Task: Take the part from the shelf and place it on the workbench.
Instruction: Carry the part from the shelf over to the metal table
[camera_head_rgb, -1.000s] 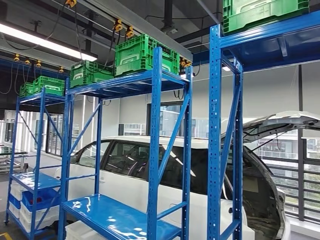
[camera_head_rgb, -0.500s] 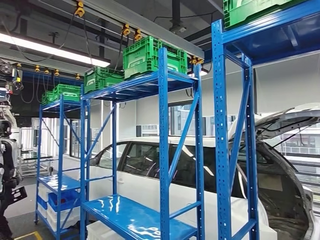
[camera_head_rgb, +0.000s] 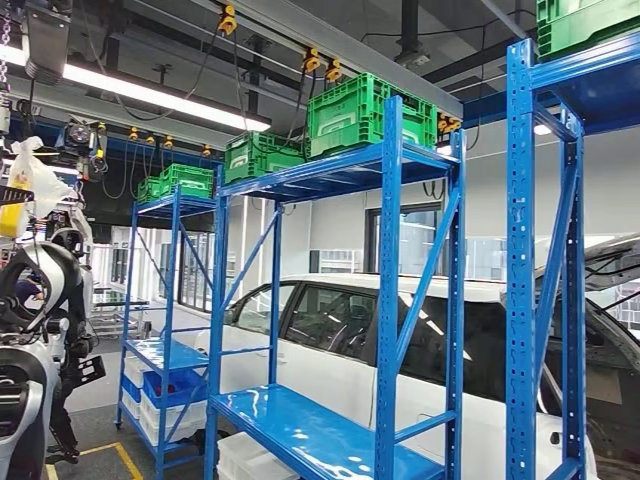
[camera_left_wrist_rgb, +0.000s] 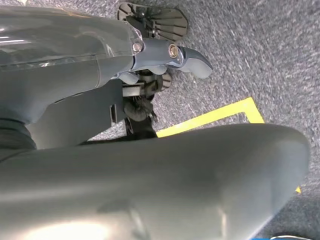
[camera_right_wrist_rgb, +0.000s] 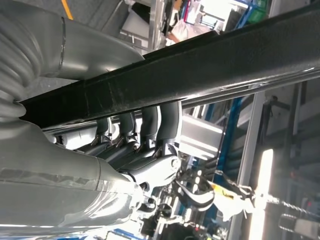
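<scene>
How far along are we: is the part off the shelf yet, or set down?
Pickup looks done: the right hand curls its fingers around a long black part. The left hand hangs over the floor, holding nothing visible. The head view faces blue shelves and a white car, with no workbench in sight, so placing remains.

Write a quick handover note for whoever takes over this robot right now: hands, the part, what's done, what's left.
Right hand: fingers curled around the long black part, holding it.
Left hand: hangs over the grey floor, holding nothing.
Head view faces blue shelves with green crates on top and a white car behind.
Done: part is in hand.
Left: carry it to the workbench and set it down.
</scene>
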